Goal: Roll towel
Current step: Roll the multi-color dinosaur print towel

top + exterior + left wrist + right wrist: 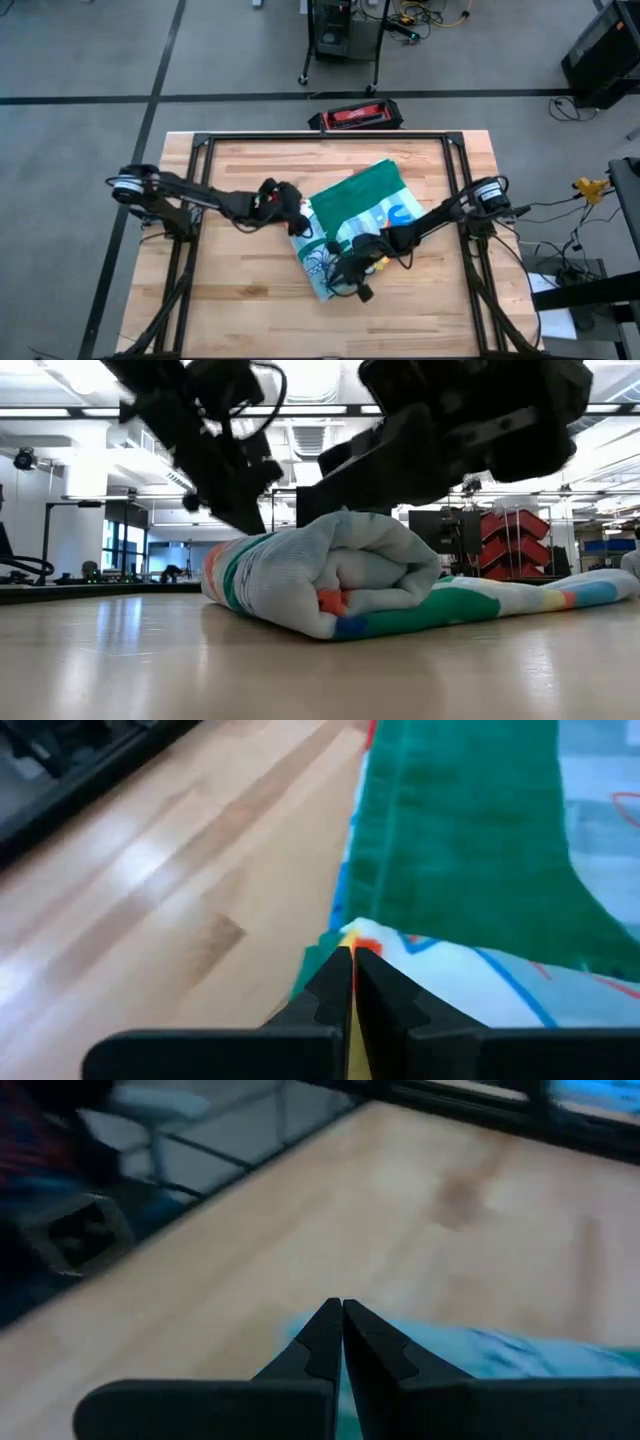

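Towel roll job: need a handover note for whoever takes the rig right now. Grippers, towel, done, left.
Left gripper: fingers together, pinching the towel at the roll's left end.
Right gripper: fingers together, at the roll's near-right end; whether it holds cloth cannot be told.
Towel: mid-table. The low view shows a thick roll at the near end; the high view shows the far part lying flat, green side up.
Done: near part rolled.
Left: probably roll the flat far part onto it, keeping both ends even.
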